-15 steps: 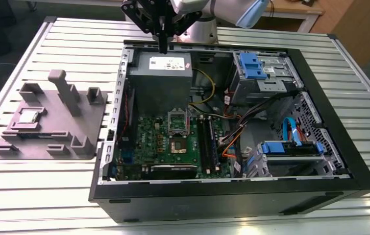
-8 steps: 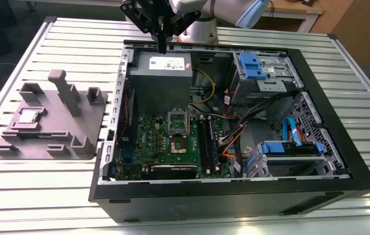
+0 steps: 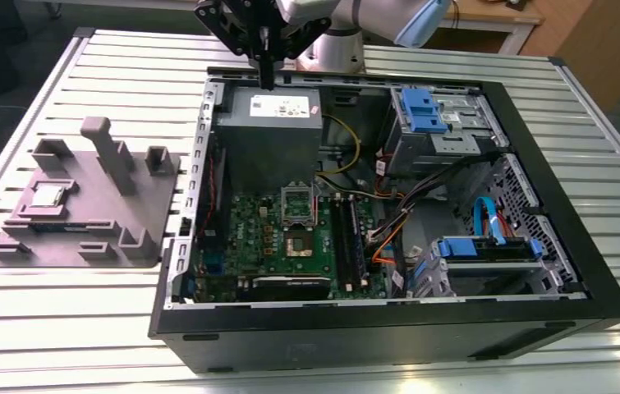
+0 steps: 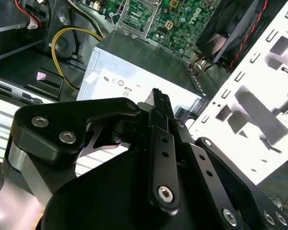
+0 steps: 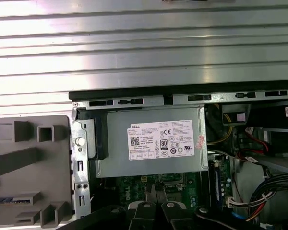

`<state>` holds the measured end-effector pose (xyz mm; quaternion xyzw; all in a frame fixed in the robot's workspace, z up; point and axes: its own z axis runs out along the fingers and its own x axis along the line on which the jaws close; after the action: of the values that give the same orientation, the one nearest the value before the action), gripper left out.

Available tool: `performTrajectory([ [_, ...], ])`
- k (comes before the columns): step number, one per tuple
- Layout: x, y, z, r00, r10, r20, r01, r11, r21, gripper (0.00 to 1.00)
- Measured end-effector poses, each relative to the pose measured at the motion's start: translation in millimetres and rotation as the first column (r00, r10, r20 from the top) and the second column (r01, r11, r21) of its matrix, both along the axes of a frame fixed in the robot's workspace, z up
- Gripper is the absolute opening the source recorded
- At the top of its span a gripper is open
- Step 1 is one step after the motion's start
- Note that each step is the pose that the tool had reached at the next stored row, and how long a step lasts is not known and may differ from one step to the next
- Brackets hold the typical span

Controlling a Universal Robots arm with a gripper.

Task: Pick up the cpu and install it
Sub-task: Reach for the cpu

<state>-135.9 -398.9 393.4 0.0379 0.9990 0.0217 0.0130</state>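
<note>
The cpu [image 3: 47, 195], a small silver square chip, lies in a recess of the grey holder block [image 3: 80, 238] on the table, at the exterior view's left of the open computer case [image 3: 397, 328]. My gripper [image 3: 268, 80] hangs above the case's far edge, over the grey power supply box [image 3: 269, 123], well away from the cpu. Its fingers [image 4: 158, 103] are pressed together with nothing between them. The motherboard's cpu socket [image 3: 300, 240] sits in the middle of the green board, with its metal frame standing open.
The power supply box [image 5: 153, 143] with its white label lies directly under the gripper. Cables, blue drive brackets [image 3: 420, 111] and a drive cage [image 3: 485, 250] crowd the case's side at the exterior view's right. The holder block [image 5: 29, 163] has upright posts. A slatted metal table [image 3: 69, 328] surrounds everything.
</note>
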Motion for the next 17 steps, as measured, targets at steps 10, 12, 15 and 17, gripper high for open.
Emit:
performTrajectory([
  [10, -5.0, 0.0, 0.0, 1.0000, 0.000, 0.0001, 0.000, 1.0000, 0.0001, 0.10],
  [12, -5.8, 0.0, 0.0, 1.0000, 0.000, 0.0000, 0.000, 1.0000, 0.0000, 0.10],
  [15, -7.1, 0.0, 0.0, 1.0000, 0.000, 0.0000, 0.000, 1.0000, 0.0001, 0.10],
  [17, -7.9, 0.0, 0.0, 1.0000, 0.000, 0.0001, 0.000, 1.0000, 0.0001, 0.10],
])
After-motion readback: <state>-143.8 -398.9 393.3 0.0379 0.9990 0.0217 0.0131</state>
